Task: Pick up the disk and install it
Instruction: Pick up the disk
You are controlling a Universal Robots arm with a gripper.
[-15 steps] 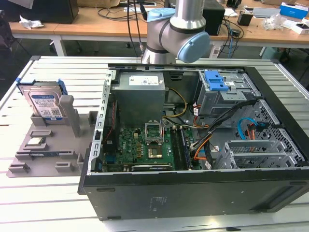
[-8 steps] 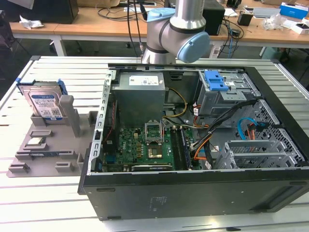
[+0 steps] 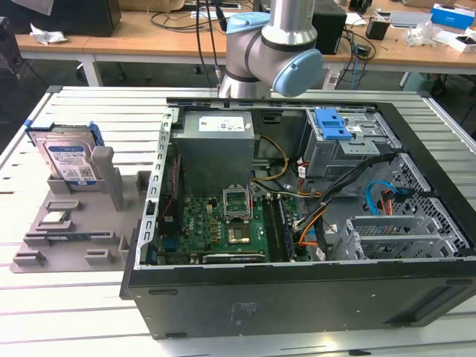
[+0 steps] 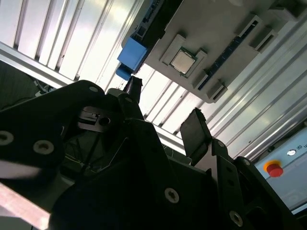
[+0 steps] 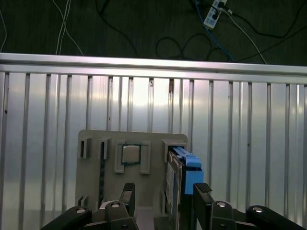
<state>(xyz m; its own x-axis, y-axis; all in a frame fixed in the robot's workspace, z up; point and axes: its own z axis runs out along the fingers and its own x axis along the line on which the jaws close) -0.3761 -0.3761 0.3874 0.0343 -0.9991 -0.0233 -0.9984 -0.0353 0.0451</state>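
Observation:
The disk (image 3: pixel 68 160) stands upright on its edge in a slot of the grey holder tray (image 3: pixel 74 230) at the exterior view's left, its label facing out and a blue bracket around it. In the first wrist view the disk (image 5: pixel 184 175) sits just beyond my gripper (image 5: pixel 164 190), nearer to one black finger (image 5: pixel 201 190) than to the other. The gripper is open and holds nothing. In the second wrist view the gripper (image 4: pixel 165 112) hangs well above the tray, with the disk's blue bracket (image 4: pixel 132 53) beyond one fingertip.
A small square processor chip (image 3: pixel 56 218) lies on the same tray. The open computer case (image 3: pixel 297 208) takes up the middle and right of the ribbed metal table, with a grey drive cage and blue latch (image 3: pixel 331 126) inside. A red stop button (image 4: pixel 273 168) sits off the table.

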